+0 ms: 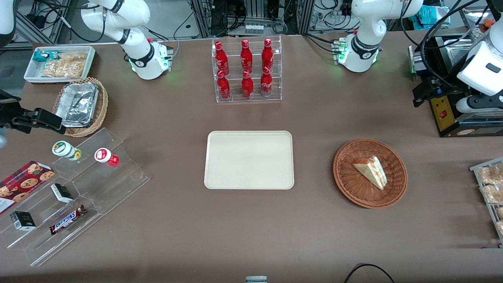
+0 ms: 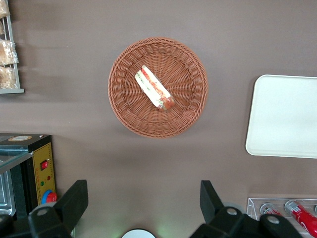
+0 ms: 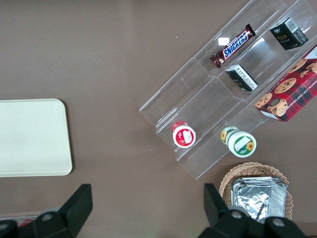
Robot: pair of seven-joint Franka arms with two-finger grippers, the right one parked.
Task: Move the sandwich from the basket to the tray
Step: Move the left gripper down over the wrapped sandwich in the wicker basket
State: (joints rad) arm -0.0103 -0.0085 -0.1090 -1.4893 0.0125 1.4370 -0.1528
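Observation:
The sandwich (image 1: 371, 171), a clear-wrapped white wedge with orange and green filling, lies in the round reddish-brown basket (image 1: 353, 188). The cream tray (image 1: 248, 160) lies bare at the table's middle, beside the basket toward the parked arm's end. My left gripper (image 1: 419, 96) hangs open and empty high above the table, farther from the front camera than the basket and toward the working arm's end. The left wrist view looks down on the sandwich (image 2: 154, 89), the basket (image 2: 183, 74) and a corner of the tray (image 2: 285, 116), with the gripper (image 2: 143, 198) spread wide and well apart from them.
A clear rack of red bottles (image 1: 246, 70) stands farther back than the tray. A black and yellow box (image 1: 448, 114) sits under the gripper. A wire rack of snacks (image 1: 491, 184) lies at the working arm's end. A clear stepped shelf (image 1: 78, 188), a tan foil basket (image 1: 80, 106) and a white bin (image 1: 59, 63) lie at the parked arm's end.

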